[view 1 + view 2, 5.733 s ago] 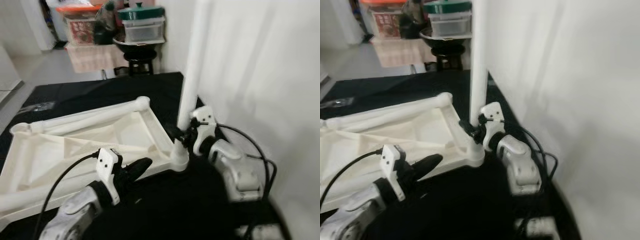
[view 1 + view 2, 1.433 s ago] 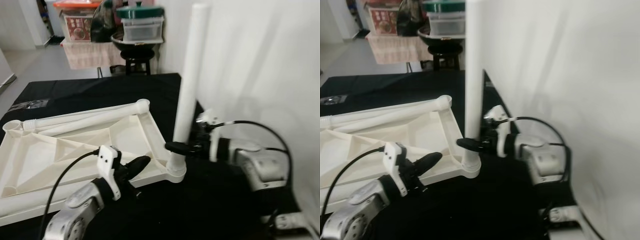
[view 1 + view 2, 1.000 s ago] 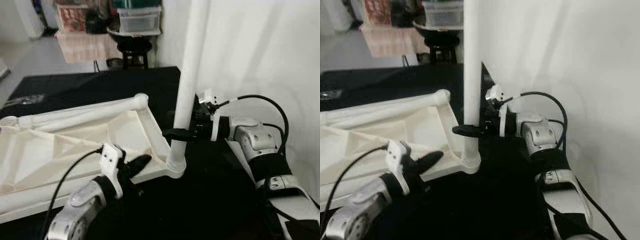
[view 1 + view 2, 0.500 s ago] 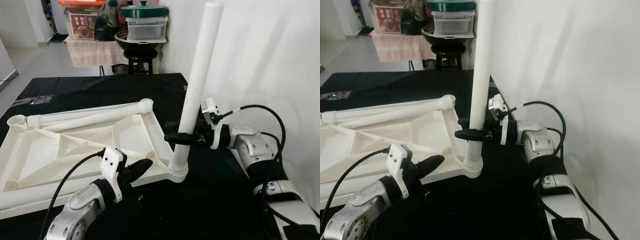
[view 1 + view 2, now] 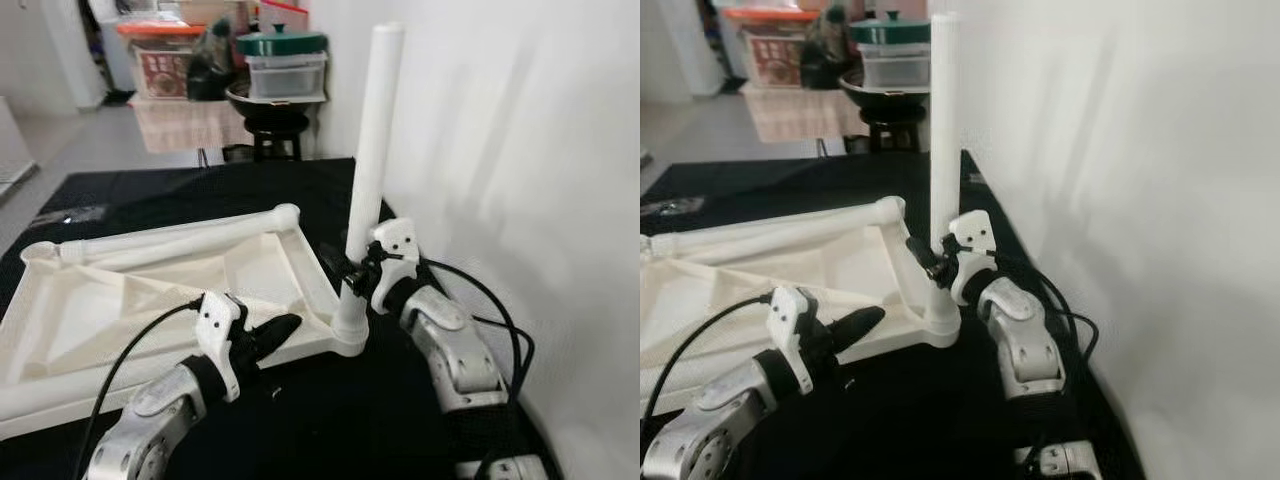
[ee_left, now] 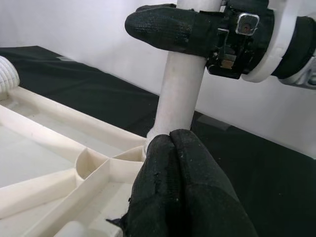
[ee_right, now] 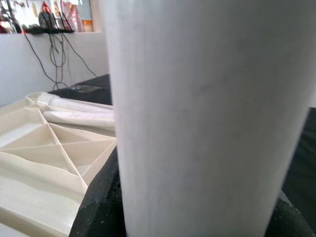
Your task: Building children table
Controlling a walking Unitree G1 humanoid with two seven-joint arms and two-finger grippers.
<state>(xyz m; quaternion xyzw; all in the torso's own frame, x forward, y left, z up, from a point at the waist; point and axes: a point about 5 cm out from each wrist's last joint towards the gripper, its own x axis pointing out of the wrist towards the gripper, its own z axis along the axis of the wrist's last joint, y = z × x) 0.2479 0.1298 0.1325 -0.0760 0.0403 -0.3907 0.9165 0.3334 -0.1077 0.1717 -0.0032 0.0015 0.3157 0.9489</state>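
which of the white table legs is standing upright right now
The leg at the tabletop's near right corner, by the wall, with the right gripper closed around its lower part. The other legs lie flat along the tabletop's far and near edges.

Tabletop (image 5: 60, 330) cut off at left edge

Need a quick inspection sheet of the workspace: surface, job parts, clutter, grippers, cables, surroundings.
Surface: black cloth-covered table.
Job's things: cream plastic tabletop panel lying underside up; one white cylindrical leg upright in its near-right corner socket; the other white legs lying along the far and near edges.
Clutter: small clear wrapper on the cloth, far left.
Grippers: right gripper shut on the upright leg, low down; left gripper shut, fingertips at the panel's near edge, by the socket.
Cables: black cables at both wrists.
Surroundings: white wall on the right; stool with stacked containers behind.
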